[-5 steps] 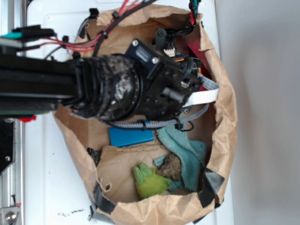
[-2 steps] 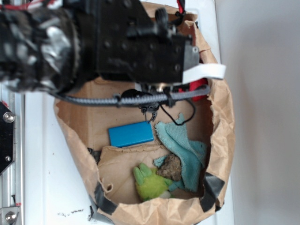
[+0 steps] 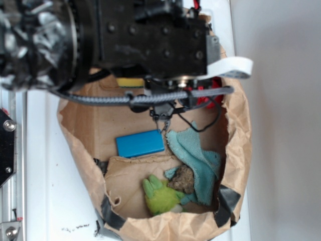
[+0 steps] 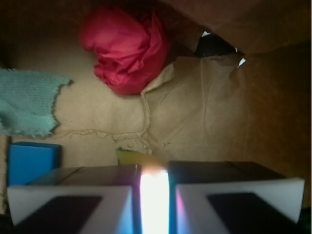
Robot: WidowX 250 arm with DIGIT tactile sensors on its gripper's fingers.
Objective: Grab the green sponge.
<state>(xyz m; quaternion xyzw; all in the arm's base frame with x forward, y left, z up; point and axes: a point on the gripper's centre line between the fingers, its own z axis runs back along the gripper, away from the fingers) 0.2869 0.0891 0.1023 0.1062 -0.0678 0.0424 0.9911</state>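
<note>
The green sponge (image 3: pixel 130 82) shows as a yellow strip with a thin green edge, peeking out under the black arm (image 3: pixel 150 40) near the back of the paper bag. The arm's body hides the fingers in the exterior view. In the wrist view my gripper (image 4: pixel 154 168) fills the bottom edge. Its two white fingers (image 4: pixel 73 195) stand close together with a bright yellow-white glow in the narrow gap. A yellow corner of the green sponge (image 4: pixel 128 157) sticks out just past the tips, but the gripper is shut and empty.
A brown paper bag (image 3: pixel 242 130) walls in everything. Inside lie a blue block (image 3: pixel 140 143), a teal cloth (image 3: pixel 198 155), a crumpled red cloth (image 4: pixel 126 48), a lime-green fuzzy thing (image 3: pixel 160 196) and a brown lump (image 3: pixel 183 178). A grey cable (image 3: pixel 165 97) hangs across.
The arm has shifted toward the top of the frame and looms larger. The yellow sponge, hidden before, now shows under the arm's lower edge. The other objects have not moved.
</note>
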